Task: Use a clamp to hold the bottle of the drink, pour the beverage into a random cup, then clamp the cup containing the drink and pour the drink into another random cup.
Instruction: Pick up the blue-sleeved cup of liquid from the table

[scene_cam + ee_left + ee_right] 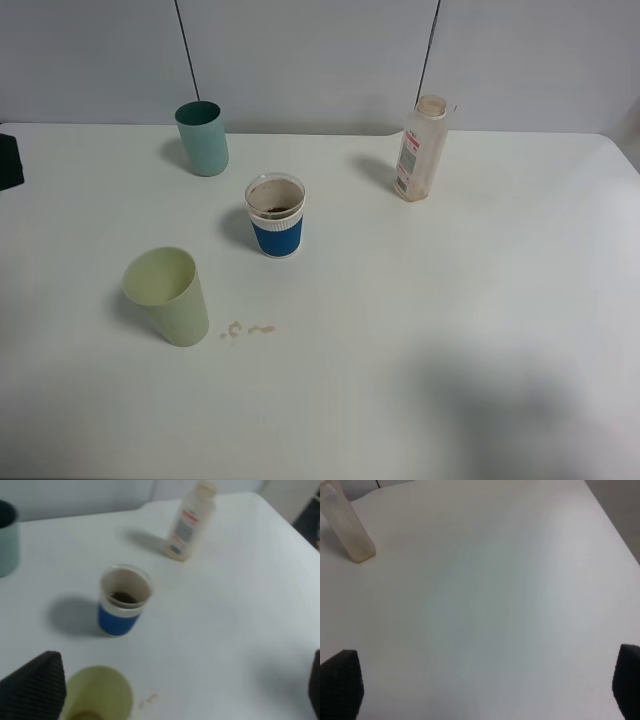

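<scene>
Standing upright on the white surface (450,330), the bottle (421,148) showed a slim, squarish clear body, a white label with red print and a pale beige neck. It stood toward the far right of the surface, taller than every cup.

The blue-banded cup (275,215) stood upright near the middle. It was white with a wide blue band and a clear ribbed rim. A shallow layer of dark brown beverage (274,209) lay in its bottom. The teal cup (203,138) stood upright behind it to the left, well apart from it. A pale green cup (168,296) stood in front of it to the left, with small brownish spots (248,329) on the surface just beside it.

The left jaws stood wide open. Their dark ribbed pads (35,685) held nothing and touched nothing. The right jaws also stood wide open, pads (340,682) clear of all objects.

From the left wrist, the blue-banded cup lay ahead of the open jaws, apart from both pads; the pale green cup sat just beside one pad, and the bottle stood farther beyond. From the right wrist, the bottle stood well apart from the jaws, far ahead and off to one side.
</scene>
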